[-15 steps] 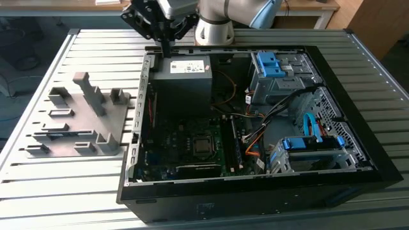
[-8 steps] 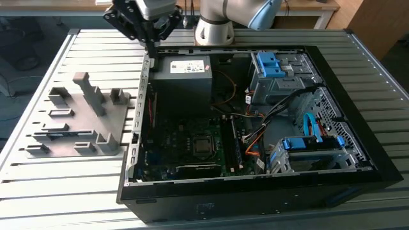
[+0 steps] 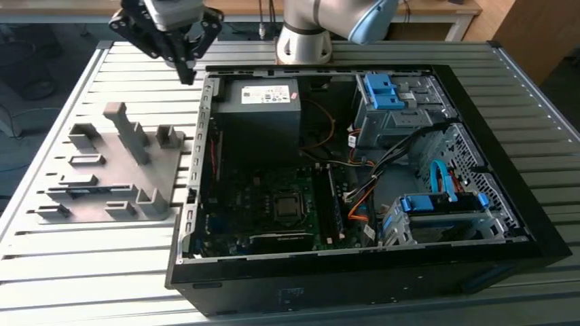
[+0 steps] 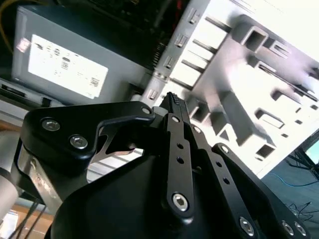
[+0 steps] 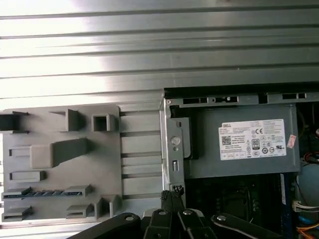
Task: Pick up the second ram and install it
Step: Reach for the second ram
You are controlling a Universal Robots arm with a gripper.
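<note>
- In the exterior view, the hand [image 3: 187, 73] hung clenched, fingertips pressed together and pointing down, above the slatted counter [image 3: 73, 272]. It was near the back corner of the open computer case [image 3: 193, 176] on the exterior view's left. The grey holder block [image 3: 109, 170] lay on the counter beside the case. Long dark strips stood next to the processor socket on the motherboard [image 3: 272, 204]; whether one was the second ram I could not tell.
- In the second wrist view, the hand [image 4: 172, 100] showed its black fingers [image 4: 178, 144] closed against each other, with the holder block [image 4: 249, 74] and the power supply [image 4: 60, 64] beyond.
- In the first wrist view, the hand [image 5: 169, 198] was over the case edge, with the holder block [image 5: 60, 159] to one side and the power supply [image 5: 244, 144] to the other.
</note>
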